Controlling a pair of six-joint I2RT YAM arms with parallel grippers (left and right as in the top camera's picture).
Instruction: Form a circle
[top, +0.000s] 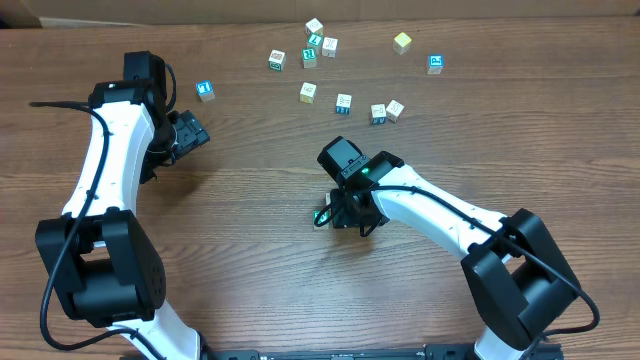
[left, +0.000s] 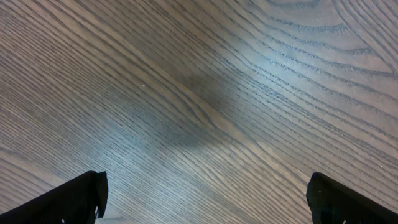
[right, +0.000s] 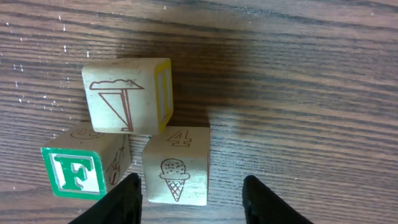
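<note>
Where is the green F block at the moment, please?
Right wrist view, lower left: the F block sits just left of the ice-cream block, next to the yellow-sided block.

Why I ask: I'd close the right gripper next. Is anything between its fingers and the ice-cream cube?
Nothing visible does. The ice-cream cube lies partly between the open fingers of the right gripper, nearer one. The green F cube and yellow-sided cube crowd it from outside.

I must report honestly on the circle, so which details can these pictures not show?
- Overhead: the right end effector hides the cluster beneath it.
- Overhead: markings on the scattered cubes are too small.
- Right wrist: the letter on the yellow-sided cube is too oblique to read.
- Left wrist: only bare table; no cubes in view.
</note>
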